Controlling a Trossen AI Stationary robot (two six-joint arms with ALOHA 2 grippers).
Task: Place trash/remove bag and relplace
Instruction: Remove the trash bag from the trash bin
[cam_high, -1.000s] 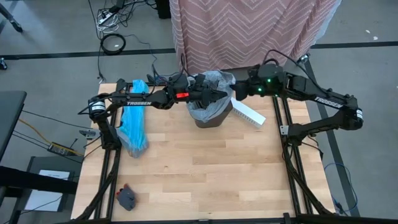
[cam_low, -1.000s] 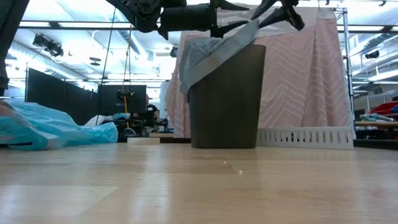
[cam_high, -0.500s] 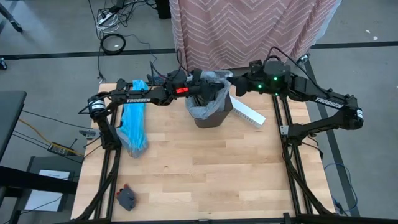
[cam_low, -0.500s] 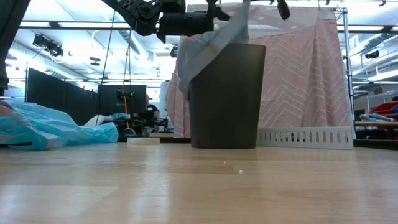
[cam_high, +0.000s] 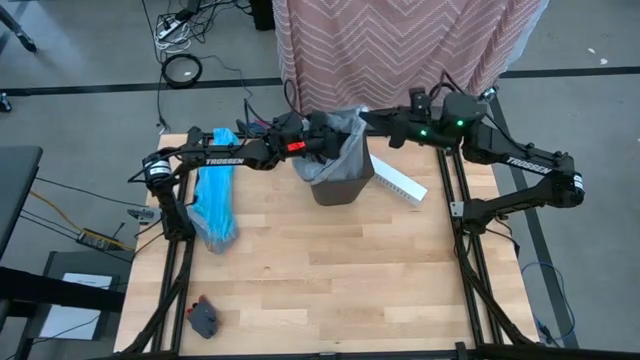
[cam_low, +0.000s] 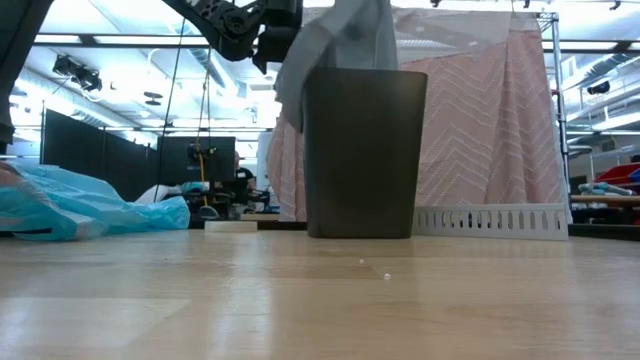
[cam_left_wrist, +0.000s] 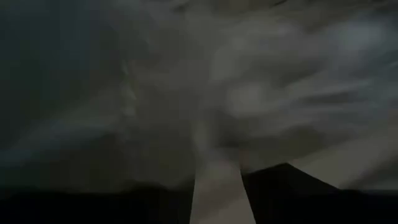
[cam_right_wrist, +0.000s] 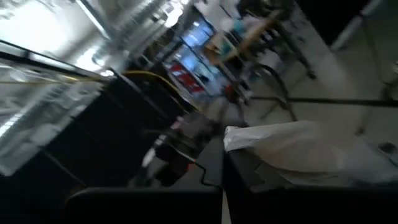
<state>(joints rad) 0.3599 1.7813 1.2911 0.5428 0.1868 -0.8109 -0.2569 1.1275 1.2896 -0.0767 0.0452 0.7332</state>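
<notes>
A dark bin (cam_high: 345, 188) (cam_low: 365, 150) stands at the table's far middle. The light grey bag (cam_high: 345, 135) (cam_low: 335, 40) rises out of it, above the rim. My left gripper (cam_high: 328, 148) reaches in from the left and is part open at the bag's left side. My right gripper (cam_high: 366, 120) comes from the right, above the bin's far edge, shut on the bag's top. The turquoise replacement bag (cam_high: 215, 200) (cam_low: 90, 210) lies crumpled on the table's left. The trash is out of view. My left gripper is part open in the bag's mouth, coming level from the table's left. Grey plastic fills its wrist view, and a pale strip of it (cam_left_wrist: 217, 193) runs between the two dark fingers. The bag's lower part stays inside the bin. My right gripper pinches the bag's upper edge (cam_high: 355, 122) on its far right side, coming level from the table's right. A thin pale sliver (cam_right_wrist: 222, 202) shows between the shut fingers. That side of the bag is drawn up above the bin's rim, and its lower part stays in the bin.
A long white slotted box (cam_high: 400, 180) (cam_low: 490, 220) lies just right of the bin. A pink chevron cloth (cam_high: 400, 50) hangs behind the far edge. A small dark object (cam_high: 203, 318) sits at the near left corner. The near half of the wooden table (cam_high: 330, 280) is bare.
My right gripper has shut on the bag's right rim, risen and tipped from slanting down to level. That side of the bag has come off the bin's rim and now stands well above it. My left gripper has moved slightly toward the table's far edge, still part open.
</notes>
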